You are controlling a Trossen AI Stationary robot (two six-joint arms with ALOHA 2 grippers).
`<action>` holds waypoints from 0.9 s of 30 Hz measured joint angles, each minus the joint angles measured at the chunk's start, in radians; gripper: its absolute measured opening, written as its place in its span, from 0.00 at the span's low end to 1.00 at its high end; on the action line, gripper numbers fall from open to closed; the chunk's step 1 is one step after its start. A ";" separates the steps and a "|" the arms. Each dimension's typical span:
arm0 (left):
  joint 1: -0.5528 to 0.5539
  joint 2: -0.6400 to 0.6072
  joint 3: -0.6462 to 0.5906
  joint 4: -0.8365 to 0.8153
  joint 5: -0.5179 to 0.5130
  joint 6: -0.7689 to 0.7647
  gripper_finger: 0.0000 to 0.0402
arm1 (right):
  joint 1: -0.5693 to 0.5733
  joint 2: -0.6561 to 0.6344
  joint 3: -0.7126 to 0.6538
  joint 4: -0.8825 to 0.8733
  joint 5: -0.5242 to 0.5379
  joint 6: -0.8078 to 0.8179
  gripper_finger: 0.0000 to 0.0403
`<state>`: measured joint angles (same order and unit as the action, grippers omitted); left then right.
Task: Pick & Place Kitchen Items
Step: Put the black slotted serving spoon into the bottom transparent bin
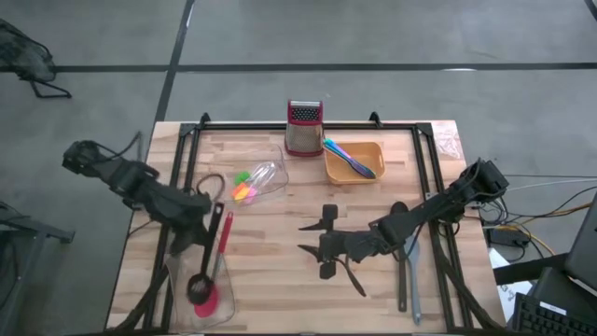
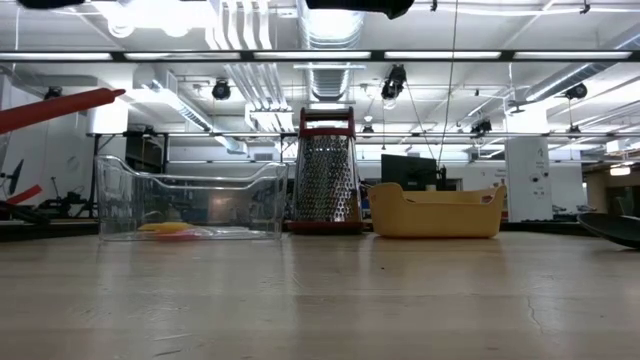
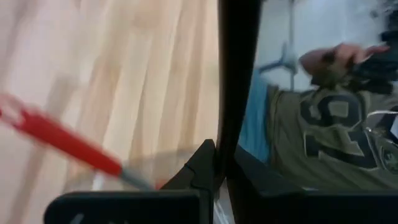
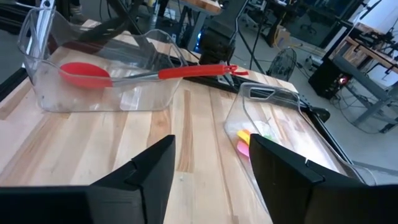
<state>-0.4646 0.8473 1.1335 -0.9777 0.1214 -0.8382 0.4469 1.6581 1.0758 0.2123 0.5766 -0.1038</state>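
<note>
From above, the left gripper (image 1: 211, 245) pinches the black ladle (image 1: 207, 264) over the near tub (image 1: 183, 301), where the red spoon (image 1: 216, 271) already lies, while the right gripper (image 1: 322, 245) hovers spread and empty mid-worktop (image 1: 280, 224). Small coloured pieces (image 1: 244, 187) and sticks (image 1: 350, 157) look sorted, but grey utensils (image 1: 411, 271) remain unplaced. The left wrist view confirms pads clamping the black handle (image 3: 236, 74); the right wrist view shows the spoon in the tub.
</note>
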 joint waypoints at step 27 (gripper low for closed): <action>-0.045 0.051 -0.301 0.114 0.124 -0.194 0.09 | 0.000 0.000 -0.001 -0.008 0.000 0.004 0.43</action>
<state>-0.5096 0.8986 0.8326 -0.8637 0.2455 -1.0323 0.4469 1.6581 1.0748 0.2045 0.5770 -0.0999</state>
